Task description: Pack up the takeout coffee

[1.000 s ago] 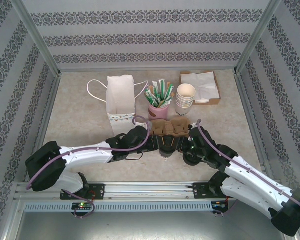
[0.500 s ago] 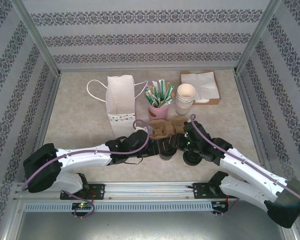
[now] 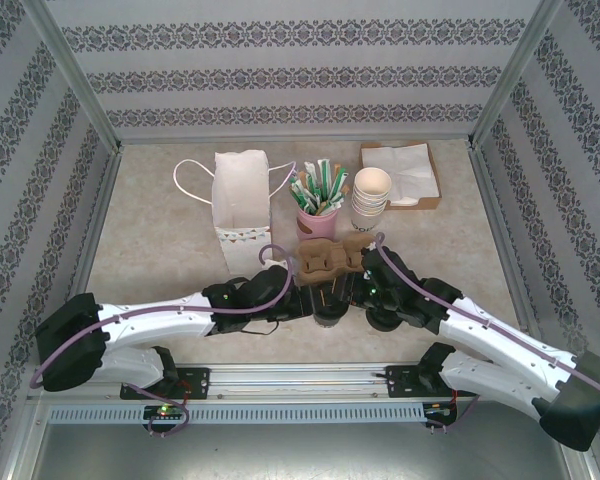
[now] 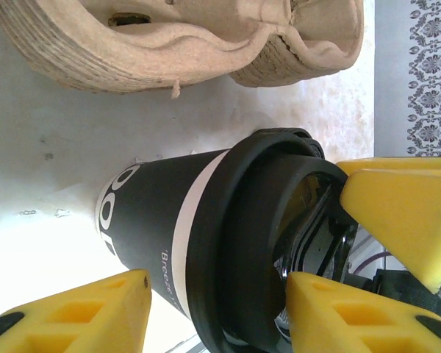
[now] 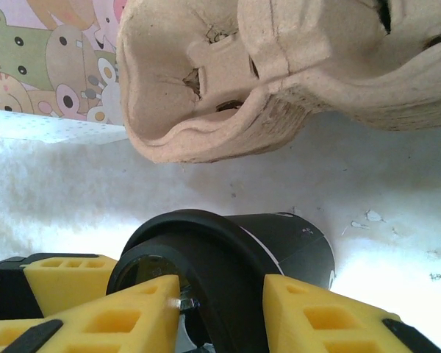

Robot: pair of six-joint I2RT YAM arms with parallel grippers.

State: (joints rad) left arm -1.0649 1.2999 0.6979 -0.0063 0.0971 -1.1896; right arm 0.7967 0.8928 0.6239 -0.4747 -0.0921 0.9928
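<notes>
Top external: mottled tbl point(image 3: 150, 250), patterned walls point(image 3: 300, 75)

You are looking at a robot test cell in a lab, dressed up as a coffee counter; the metal frame point(image 3: 72, 75), the wallpaper panels point(image 3: 300, 80) standing in for walls and the arms point(image 3: 150, 320) bolted to a rail point(image 3: 300, 375) at the edge of the table point(image 3: 160, 260) give the lab away. The café side is all props: a paper bag point(image 3: 238, 205), stacked cups point(image 3: 370, 200), napkins point(image 3: 400, 165), straws point(image 3: 320, 185), a cardboard carrier point(image 3: 330, 258), the takeout coffee point(image 4: 154, 235).

black-lidded takeout coffee point(image 5: 213, 254) between yellow jaws, pulp carrier point(image 5: 279, 73) beyond
</notes>
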